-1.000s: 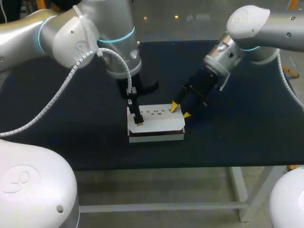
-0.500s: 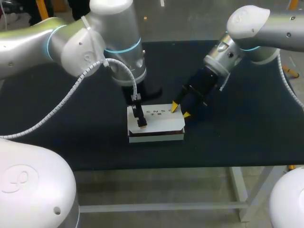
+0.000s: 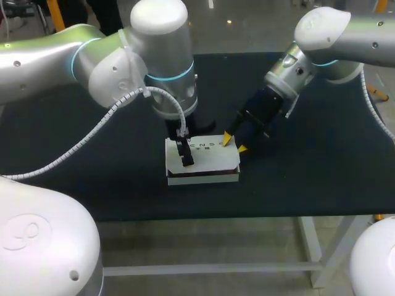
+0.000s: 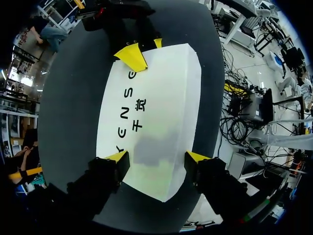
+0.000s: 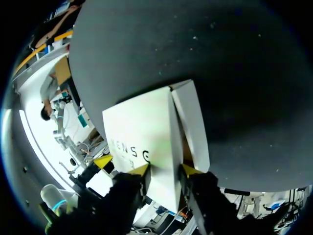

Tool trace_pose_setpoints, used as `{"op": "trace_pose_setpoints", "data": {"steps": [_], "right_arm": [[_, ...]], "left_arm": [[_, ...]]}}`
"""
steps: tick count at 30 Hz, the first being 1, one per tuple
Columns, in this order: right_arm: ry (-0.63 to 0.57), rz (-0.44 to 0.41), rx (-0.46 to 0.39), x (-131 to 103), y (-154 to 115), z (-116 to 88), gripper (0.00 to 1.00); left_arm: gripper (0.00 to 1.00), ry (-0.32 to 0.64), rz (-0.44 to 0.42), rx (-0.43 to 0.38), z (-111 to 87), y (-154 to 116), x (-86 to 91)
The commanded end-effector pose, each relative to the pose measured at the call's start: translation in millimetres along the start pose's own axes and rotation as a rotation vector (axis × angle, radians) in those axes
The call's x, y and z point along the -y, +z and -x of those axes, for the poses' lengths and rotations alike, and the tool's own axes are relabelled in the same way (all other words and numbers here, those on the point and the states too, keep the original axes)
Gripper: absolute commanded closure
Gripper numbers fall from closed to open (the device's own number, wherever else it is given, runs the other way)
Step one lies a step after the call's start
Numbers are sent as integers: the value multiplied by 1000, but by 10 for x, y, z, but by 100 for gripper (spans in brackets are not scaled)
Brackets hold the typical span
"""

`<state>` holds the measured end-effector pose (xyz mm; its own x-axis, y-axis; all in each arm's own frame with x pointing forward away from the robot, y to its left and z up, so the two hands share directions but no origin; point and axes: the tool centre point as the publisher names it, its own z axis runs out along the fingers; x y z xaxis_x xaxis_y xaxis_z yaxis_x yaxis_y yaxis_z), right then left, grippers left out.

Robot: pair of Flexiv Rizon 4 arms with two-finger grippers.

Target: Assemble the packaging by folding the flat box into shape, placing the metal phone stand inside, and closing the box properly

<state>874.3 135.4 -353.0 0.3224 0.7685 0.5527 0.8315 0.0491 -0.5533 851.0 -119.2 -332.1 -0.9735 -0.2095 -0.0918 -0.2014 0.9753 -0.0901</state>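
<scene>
A white box (image 3: 207, 157) with black lettering lies flat-topped on the black table, its lid down. My left gripper (image 3: 184, 154) points down over the box's left end. In the left wrist view its yellow tips stand open at the two long edges of the lid (image 4: 156, 107), the gripper (image 4: 156, 157) straddling it. My right gripper (image 3: 234, 143) is at the box's far right corner. Its tips pinch the lid's end beside the side flap (image 5: 191, 122), the gripper (image 5: 165, 170) part open on the box (image 5: 142, 132). No phone stand shows in any view.
The black tabletop (image 3: 308, 179) stretches bare to the right and left of the box. Its front edge runs close below the box. Both arms come down over the table's middle from the sides.
My left arm has shifted a little to the right along the box, and its fingers have narrowed toward the lid's edges. The right arm and the box have kept still.
</scene>
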Motion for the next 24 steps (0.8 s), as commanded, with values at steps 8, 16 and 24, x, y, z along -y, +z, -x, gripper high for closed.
{"op": "trace_pose_setpoints", "data": {"steps": [8,16,24], "right_arm": [[-1,-4,1,-6,1,-1,58],[-1,-4,1,-6,1,-1,57],[-1,-4,1,-6,1,-1,57]], "left_arm": [[20,7,21,103,-62,59,64],[24,-6,19,170,-43,79,108],[44,2,5,215,-24,99,130]]}}
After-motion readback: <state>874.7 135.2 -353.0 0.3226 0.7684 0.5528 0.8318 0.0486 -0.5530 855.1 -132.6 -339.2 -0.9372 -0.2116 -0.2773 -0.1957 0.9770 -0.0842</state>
